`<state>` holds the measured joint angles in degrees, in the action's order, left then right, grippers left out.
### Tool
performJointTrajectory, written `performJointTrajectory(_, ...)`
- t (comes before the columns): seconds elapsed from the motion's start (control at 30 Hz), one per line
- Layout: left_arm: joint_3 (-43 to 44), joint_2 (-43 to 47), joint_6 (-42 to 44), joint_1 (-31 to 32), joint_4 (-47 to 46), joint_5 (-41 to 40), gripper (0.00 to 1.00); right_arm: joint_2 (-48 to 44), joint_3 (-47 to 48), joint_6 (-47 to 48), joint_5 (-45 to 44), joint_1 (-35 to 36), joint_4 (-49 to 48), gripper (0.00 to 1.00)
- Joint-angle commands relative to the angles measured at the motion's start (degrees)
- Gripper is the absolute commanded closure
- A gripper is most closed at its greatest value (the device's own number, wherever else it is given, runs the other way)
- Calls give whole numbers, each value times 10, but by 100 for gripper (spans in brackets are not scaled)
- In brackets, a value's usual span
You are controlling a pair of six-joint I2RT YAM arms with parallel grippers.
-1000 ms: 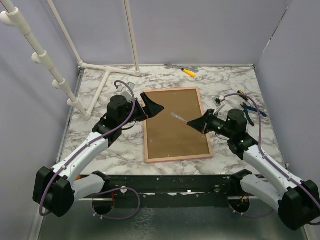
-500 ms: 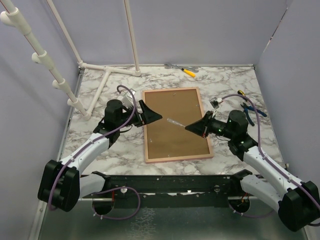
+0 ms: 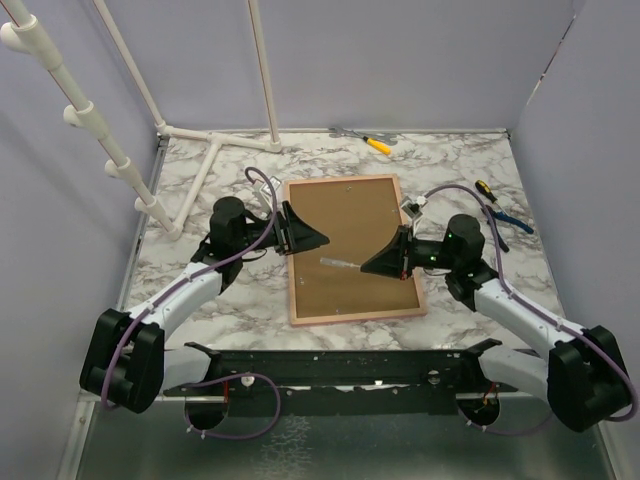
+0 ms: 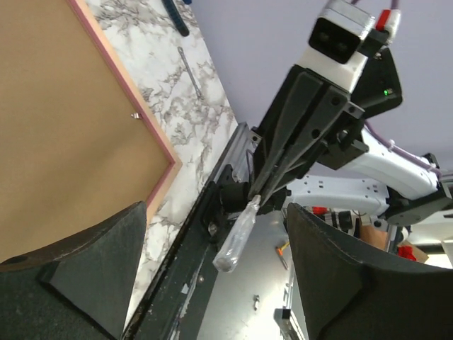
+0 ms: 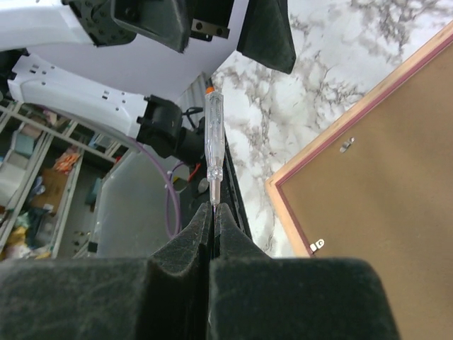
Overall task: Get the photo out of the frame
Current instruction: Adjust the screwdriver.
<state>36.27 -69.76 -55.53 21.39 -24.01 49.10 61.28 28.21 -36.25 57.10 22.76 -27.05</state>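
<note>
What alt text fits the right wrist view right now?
The right gripper, shut, pinches the metal tip of a clear-handled screwdriver, whose handle points toward the open left gripper. At right, the frame lies back-up on the marble table.

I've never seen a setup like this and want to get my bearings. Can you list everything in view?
frame: one, pink border, brown back facing up, flat at the table's middle
photo: none in sight
clear-handled screwdriver: one, see-through, held above the frame
yellow-handled screwdriver: one, yellow, far edge of the table
pliers: one pair, blue handles, right side of the table
pipe stand: one, white, far left corner
table: one, white and grey marble
left claw: one, black, open, over the frame's left part
right claw: one, black, shut on the clear-handled screwdriver's metal end
</note>
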Motion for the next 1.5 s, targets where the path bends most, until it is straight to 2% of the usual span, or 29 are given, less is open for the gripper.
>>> performJointTrajectory(0.0,11,-1,-16,9,-28,54,21,29,19,-18,60,-2,-49,99)
performJointTrajectory(0.43,29,-26,-8,61,-29,71,31,83,48,-31,70,-2,-86,99)
performJointTrajectory(0.93,34,-24,-13,66,-29,73,50,108,54,-35,78,-2,-98,99)
performJointTrajectory(1.27,36,-23,-15,71,-29,81,60,121,63,-36,80,-2,-102,99)
performJointTrajectory(1.4,38,-23,-16,73,-29,86,61,125,65,-36,82,-2,-103,99)
performJointTrajectory(1.47,38,-22,-15,73,-29,88,66,126,65,-36,84,-2,-103,99)
